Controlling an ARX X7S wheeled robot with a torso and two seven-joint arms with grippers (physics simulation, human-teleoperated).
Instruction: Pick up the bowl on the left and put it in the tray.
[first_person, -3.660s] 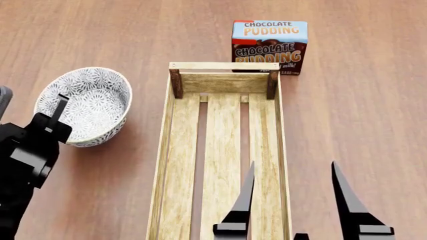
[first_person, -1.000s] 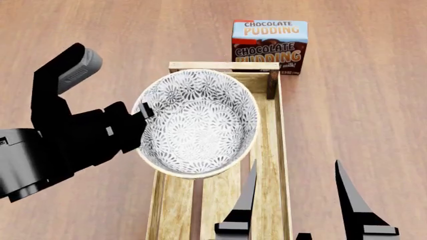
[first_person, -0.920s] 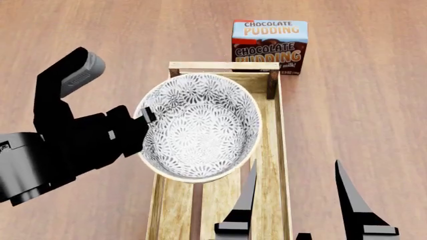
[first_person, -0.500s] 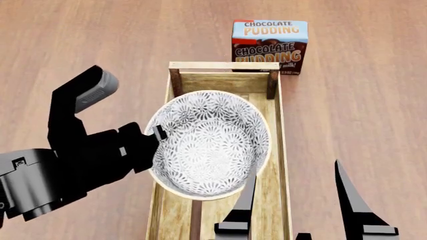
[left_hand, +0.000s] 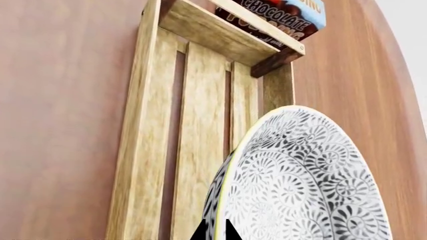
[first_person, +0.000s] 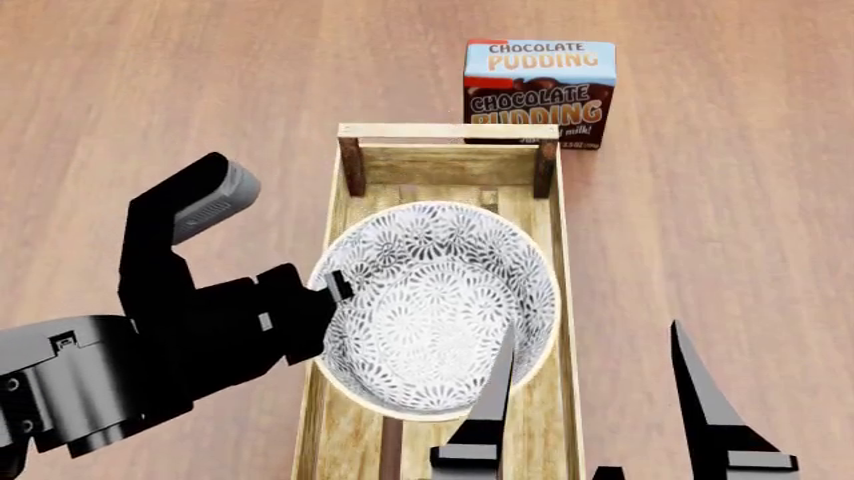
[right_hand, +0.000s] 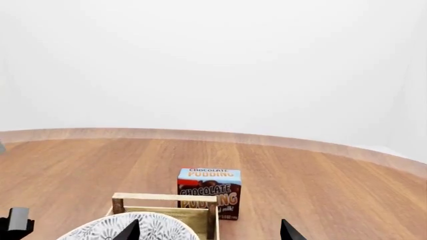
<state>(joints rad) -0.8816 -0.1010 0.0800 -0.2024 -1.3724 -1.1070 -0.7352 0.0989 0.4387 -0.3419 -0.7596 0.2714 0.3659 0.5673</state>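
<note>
The bowl (first_person: 434, 305), white with a grey-blue floral pattern, hangs over the middle of the tray (first_person: 447, 131), a long light-wood crate. Its rim spans nearly the tray's full width. My left gripper (first_person: 334, 287) is shut on the bowl's left rim. In the left wrist view the fingertips (left_hand: 215, 229) pinch that rim, with the bowl (left_hand: 307, 180) tilted above the tray's slats (left_hand: 200, 125). I cannot tell whether the bowl touches the slats. My right gripper (first_person: 590, 330) stands open near the tray's near right side, holding nothing. The right wrist view shows the bowl (right_hand: 133, 229) and the tray's far end (right_hand: 167, 198).
A chocolate pudding box (first_person: 539, 92) stands just beyond the tray's far end, also seen as the box (right_hand: 208, 192) and the box (left_hand: 280, 12). Brown wooden tabletop (first_person: 721, 200) surrounds the tray. A pale wall rises beyond the table's far edge.
My left gripper lifted the bowl from the table at the left and carried it over the tray, then nearer and lower along it. The right gripper has stayed still.
</note>
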